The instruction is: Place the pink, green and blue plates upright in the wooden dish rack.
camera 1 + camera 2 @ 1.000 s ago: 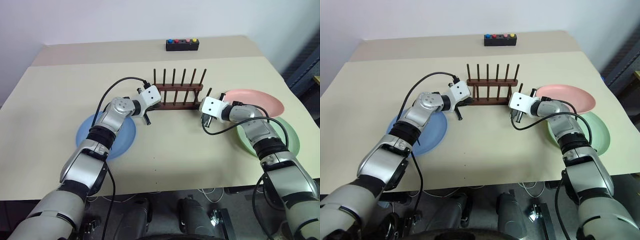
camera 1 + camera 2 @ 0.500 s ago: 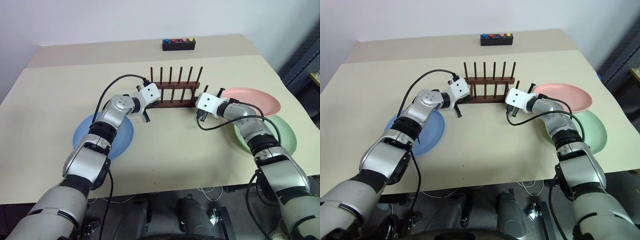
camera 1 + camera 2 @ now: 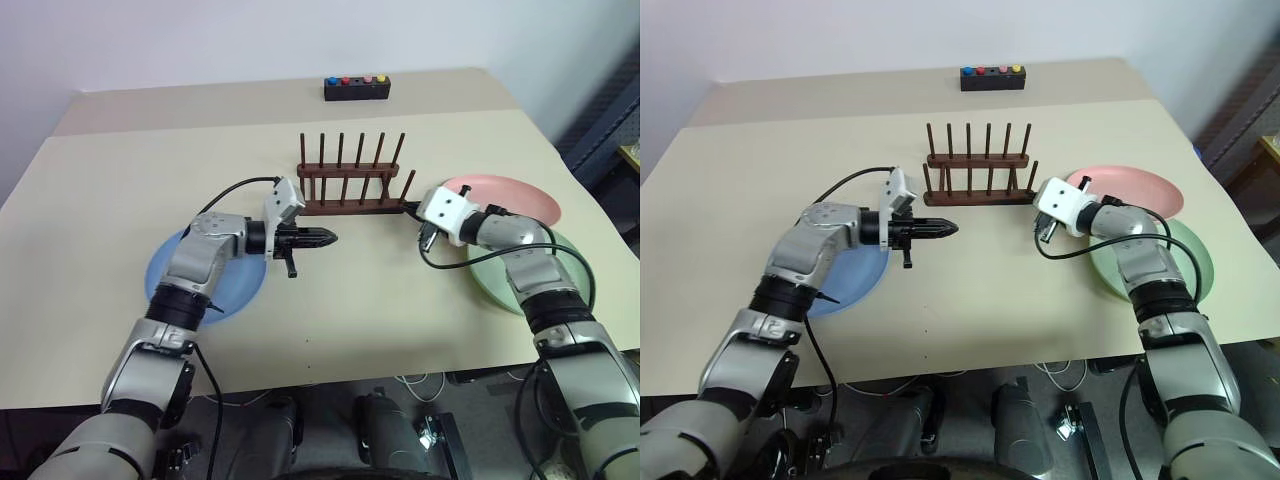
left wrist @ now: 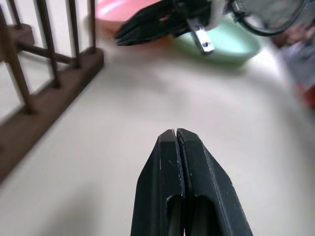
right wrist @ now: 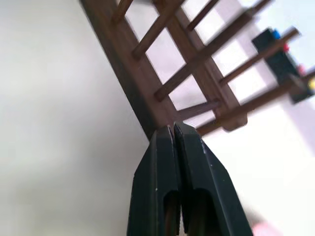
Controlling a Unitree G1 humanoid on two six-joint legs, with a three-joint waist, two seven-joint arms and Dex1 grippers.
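Plates are all flat on the beige table: light blue round plate (image 3: pixel 207 277) at 9 o'clock, salmon pink plate (image 3: pixel 510 200) and mint green plate (image 3: pixel 560 272) at 3. Dark wooden peg rack (image 3: pixel 352 182) sits empty at 12. Left gripper (image 3: pixel 325 238) and right gripper (image 5: pixel 173 132) both have fingers pressed together, holding nothing. Risk as I see it: the right gripper's tip is right at the rack's end, so a careless swing could shove it.

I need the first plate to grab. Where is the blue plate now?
The blue plate lies flat on the table's left side, partly under the left arm, left of the wooden dish rack.
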